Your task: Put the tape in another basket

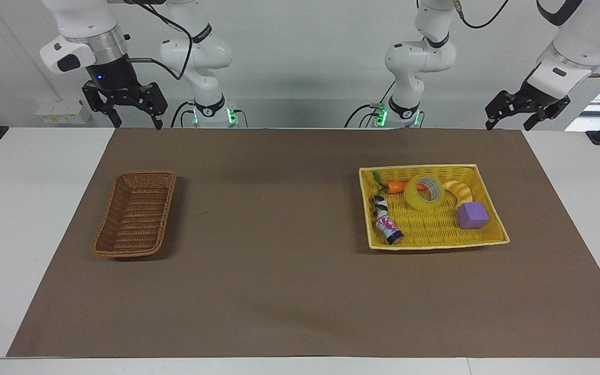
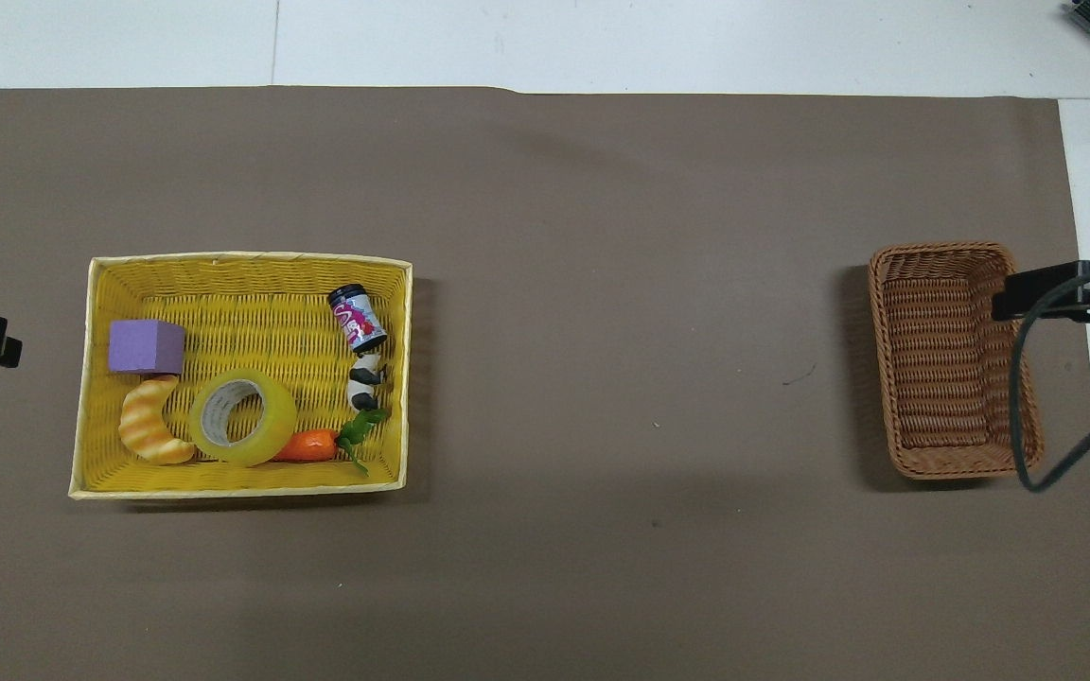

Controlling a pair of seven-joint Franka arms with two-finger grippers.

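The wide roll of translucent yellow packing tape [image 1: 425,192], with its white printed core, lies in the flat bright-yellow woven tray [image 1: 492,237] toward the left arm's end of the bench. It touches an orange toy carrot with a green top [image 1: 397,186] and a striped yellow croissant-shaped toy [image 1: 460,191]; a purple foam cube [image 1: 472,215] sits near it, and a small printed can [image 1: 388,229] and a black-and-white figure [image 1: 379,204] lie along the tray's inner edge.

The narrow, oblong brown wicker basket [image 1: 136,213] stands well apart, toward the right arm's end of the brown mat [image 1: 279,291], with nothing in it.

I judge the task not yet begun: the tape has not been lifted, and the whole pick, carry and drop is left to do.

The left gripper [image 1: 513,119] hangs in the air at the bench's left end, its jaws spread wide, holding and touching nothing. The right gripper [image 1: 137,121] hangs at the right end, jaws also spread wide and empty. Both arms wait.
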